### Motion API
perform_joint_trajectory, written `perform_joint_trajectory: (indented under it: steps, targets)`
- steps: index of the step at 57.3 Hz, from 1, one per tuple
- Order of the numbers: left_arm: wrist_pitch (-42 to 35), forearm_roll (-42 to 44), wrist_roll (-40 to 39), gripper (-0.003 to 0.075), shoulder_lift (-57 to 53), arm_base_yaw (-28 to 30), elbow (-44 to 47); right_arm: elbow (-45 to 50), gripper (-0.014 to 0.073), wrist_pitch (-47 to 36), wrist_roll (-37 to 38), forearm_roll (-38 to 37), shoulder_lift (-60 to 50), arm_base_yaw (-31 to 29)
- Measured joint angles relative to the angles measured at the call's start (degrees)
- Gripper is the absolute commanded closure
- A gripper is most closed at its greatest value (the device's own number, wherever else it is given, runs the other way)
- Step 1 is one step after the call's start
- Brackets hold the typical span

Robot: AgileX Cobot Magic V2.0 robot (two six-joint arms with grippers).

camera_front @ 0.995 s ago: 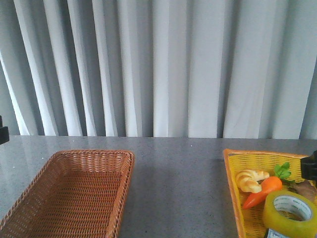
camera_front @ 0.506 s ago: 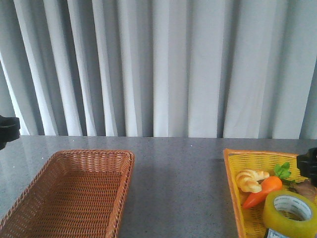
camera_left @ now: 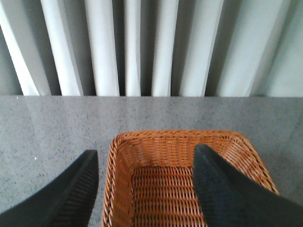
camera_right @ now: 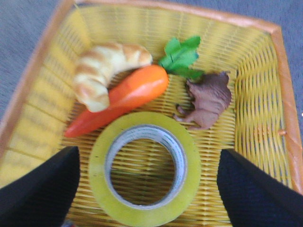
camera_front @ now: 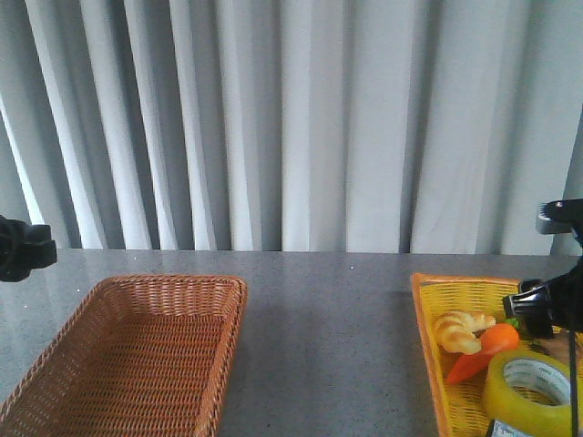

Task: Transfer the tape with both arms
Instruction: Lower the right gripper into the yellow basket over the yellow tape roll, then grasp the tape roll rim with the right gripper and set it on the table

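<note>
Right hand [camera_right: 147, 189] is hovering wide open over the tape [camera_right: 145, 168]; it's looking light, stiff, slick, so pinching rim through the core.

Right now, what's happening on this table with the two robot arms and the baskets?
The right gripper hangs open above the yellow basket, lined up over the tape, which lies flat beside a toy carrot, a croissant and a small brown figure. Nothing is gripped yet. The left gripper is open too, over the near end of the brown wicker basket, which looks empty.
</note>
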Motion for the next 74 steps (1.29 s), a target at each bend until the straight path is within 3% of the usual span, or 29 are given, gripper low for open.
perform_joint_trajectory:
  steps: [24, 41, 62, 69, 74]
  targets:
    - [-2.40, 0.17, 0.04, 0.0286, 0.00, 0.00, -0.02, -2.17, 0.0015, 2.02, 4.18, -8.01, 10.46, -0.42]
    - [1.13, 0.18, 0.04, 0.0286, 0.00, 0.00, -0.02, -2.23, 0.0015, 1.79, 3.92, -4.54, 14.56, -5.98]
    - [1.62, 0.18, 0.04, 0.0286, 0.00, 0.00, -0.02, -2.27, 0.0017, 1.08, -0.15, -2.09, 17.45, -6.17]
    - [1.62, 0.18, 0.04, 0.0286, 0.00, 0.00, -0.02, -2.27, 0.0060, 0.76, -0.78, -1.97, 18.36, -6.17]
    - [1.64, 0.23, 0.04, 0.0286, 0.00, 0.00, -0.02, -2.27, 0.0139, 0.64, -0.96, -1.93, 19.01, -6.17]
